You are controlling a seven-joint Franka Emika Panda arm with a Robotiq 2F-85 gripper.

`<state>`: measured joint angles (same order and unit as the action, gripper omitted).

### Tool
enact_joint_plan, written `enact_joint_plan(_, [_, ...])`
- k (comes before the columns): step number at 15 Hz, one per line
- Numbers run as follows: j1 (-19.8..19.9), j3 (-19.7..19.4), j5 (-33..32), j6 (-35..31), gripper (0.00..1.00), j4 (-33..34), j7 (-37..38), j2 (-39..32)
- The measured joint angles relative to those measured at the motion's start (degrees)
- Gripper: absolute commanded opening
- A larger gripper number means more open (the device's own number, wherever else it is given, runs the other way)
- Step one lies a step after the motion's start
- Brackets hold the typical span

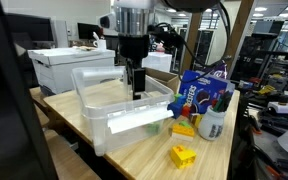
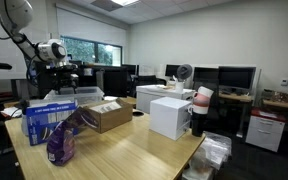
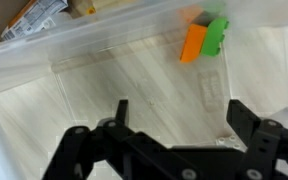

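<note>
Pointing straight down into a clear plastic bin (image 1: 109, 128) on the wooden table (image 1: 144, 160), the gripper (image 1: 137, 92) spread wide and clasping nothing. In the wrist view, bare bin floor and a pale studded block between the two black fingers (image 3: 119, 115), with pale wood grain showing through the plastic.

Up at about one o'clock from the gripper: an orange block (image 3: 194, 44) and a green block (image 3: 216, 35), side by side and touching. Long axes roughly twelve to six, tipped a little toward one. Hard to tell whether inside the bin or just past its far wall, with the outlines softened by the plastic. Both blocks small, hard and matte, with square edges. Bin glossy and thin-walled, rounded at the corners.

In an exterior view, outside the bin toward three o'clock: a blue box (image 1: 199, 92) and a white jar (image 1: 212, 125). Nearer the table edge, at about five o'clock, a yellow block (image 1: 182, 155). Behind the bin, at ten o'clock, a white box (image 1: 69, 65).
</note>
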<state>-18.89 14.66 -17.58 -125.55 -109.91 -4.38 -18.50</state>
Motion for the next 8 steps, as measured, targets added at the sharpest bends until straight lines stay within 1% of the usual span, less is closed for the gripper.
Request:
enact_joint_plan(2, [0.1, -0.7, 0.0, 0.5, 1.0, 0.2, -0.1, -1.3])
enact_joint_plan(4, [0.3, -1.2, 1.0, 2.6, 1.0, 1.1, -0.1, -2.8])
enact_joint_plan(6, [0.7, -1.3, 3.8, 5.9, 1.0, 2.6, -0.3, -4.6])
enact_joint_plan(8, [1.3, -1.1, 7.7, 8.9, 1.0, 4.1, -2.3, -6.3])
